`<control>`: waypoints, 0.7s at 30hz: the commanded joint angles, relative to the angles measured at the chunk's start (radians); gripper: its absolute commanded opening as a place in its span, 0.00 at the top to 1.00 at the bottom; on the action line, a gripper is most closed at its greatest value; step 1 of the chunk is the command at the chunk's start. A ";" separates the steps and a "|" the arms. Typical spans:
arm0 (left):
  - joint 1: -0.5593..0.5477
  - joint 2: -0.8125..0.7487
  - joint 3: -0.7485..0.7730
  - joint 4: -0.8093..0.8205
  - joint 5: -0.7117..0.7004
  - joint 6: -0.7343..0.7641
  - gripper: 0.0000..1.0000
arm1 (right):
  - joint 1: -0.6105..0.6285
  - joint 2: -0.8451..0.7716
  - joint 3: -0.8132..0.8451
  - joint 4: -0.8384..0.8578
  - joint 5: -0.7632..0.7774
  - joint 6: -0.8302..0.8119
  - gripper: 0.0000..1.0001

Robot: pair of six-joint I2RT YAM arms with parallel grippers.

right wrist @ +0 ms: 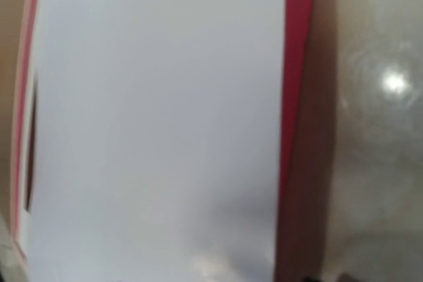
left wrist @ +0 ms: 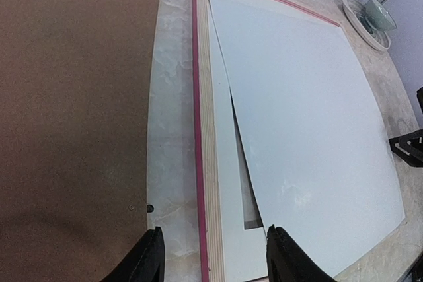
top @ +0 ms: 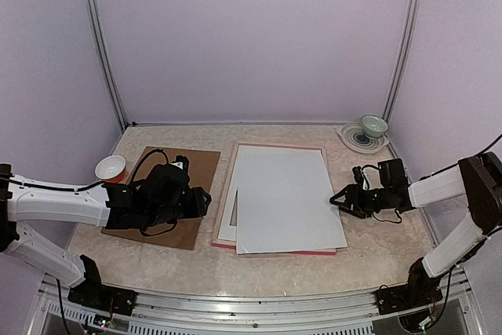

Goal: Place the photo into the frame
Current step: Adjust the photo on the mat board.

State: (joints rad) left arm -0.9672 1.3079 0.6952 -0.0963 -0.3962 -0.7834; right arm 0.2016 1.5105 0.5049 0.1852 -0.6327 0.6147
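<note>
frame lies back-up at the middle of the table, pale wood rails up, pink showing along the outer edges

white mat sits inside the frame, a sliver of its window visible near the front

photo lies on top of mat and frame, only a plain white side showing, so probably face down; it is skewed, with its far-left corner near the frame's far rail and its left edge slanting away from the left rail toward the front, and not seated flat in the recess

right claw is low at the photo's right edge, about halfway along it, tips pointing at the sheet; touching or just beside, can't tell from above; right wrist view is blurred, shows only white sheet and a pink strip, no fingers, so can't tell if the jaws are apart or pinching

left claw hangs over the right part of the brown backing board, left of the frame, well apart from the photo, jaws apart with nothing between them

red-and-white bowl beside the board's far-left corner

green bowl on a plate at far right
</note>
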 commanded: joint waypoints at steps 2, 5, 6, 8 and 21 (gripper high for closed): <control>-0.009 0.000 -0.009 0.017 -0.001 -0.014 0.47 | -0.065 0.035 -0.059 0.122 -0.131 0.023 0.55; -0.010 0.005 -0.010 0.021 0.000 -0.014 0.47 | -0.076 0.075 -0.077 0.187 -0.198 0.047 0.61; -0.011 0.007 -0.010 0.021 0.002 -0.015 0.47 | -0.076 0.088 -0.082 0.209 -0.216 0.054 0.60; -0.013 0.011 -0.010 0.024 0.002 -0.016 0.47 | -0.076 0.100 -0.083 0.213 -0.223 0.056 0.57; -0.018 0.018 -0.017 0.030 -0.001 -0.024 0.47 | -0.077 0.061 -0.133 0.266 -0.288 0.099 0.59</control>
State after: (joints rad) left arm -0.9771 1.3167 0.6926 -0.0864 -0.3958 -0.8036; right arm 0.1345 1.5982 0.3927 0.3946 -0.8692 0.6785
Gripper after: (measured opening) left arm 0.529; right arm 0.417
